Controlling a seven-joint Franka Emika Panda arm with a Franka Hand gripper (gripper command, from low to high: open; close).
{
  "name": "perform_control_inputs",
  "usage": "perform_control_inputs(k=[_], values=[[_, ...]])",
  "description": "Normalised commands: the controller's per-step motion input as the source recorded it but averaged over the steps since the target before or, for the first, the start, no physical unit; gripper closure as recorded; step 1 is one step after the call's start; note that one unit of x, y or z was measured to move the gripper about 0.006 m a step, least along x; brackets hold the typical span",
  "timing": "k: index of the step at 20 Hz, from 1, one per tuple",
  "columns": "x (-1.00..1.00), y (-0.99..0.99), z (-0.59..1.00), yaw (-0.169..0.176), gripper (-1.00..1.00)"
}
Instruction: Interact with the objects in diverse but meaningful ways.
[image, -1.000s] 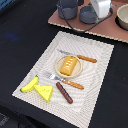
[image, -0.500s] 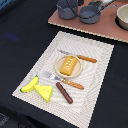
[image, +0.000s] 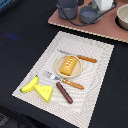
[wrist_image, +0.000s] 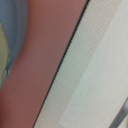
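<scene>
While the bread loaf (image: 69, 64) is sitting on its plate (image: 59, 68) beside the sausage (image: 64, 92), the hand is showing at the top edge of the exterior view; gripper open and empty.

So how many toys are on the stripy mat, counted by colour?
Yellow: 2, the banana and the cheese wedge
Golden-brown: 1, the bread loaf
Brown: 1, the sausage
Cream: 1, the plate
Orange-handled: 2, the knife and the fork
Total: 7
</scene>
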Motion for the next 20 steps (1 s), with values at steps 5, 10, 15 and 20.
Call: perform_control_inputs(k=[5,10,15,20], values=[[0.38,-0.78,0.44,-0.023,-1.00],[0.28,-0.75,0.15,-0.061,-1.00],[0.16,-0.69,-0.01,-0.116,-1.00],[0.09,-0.71,-0.13,-0.114,-1.00]])
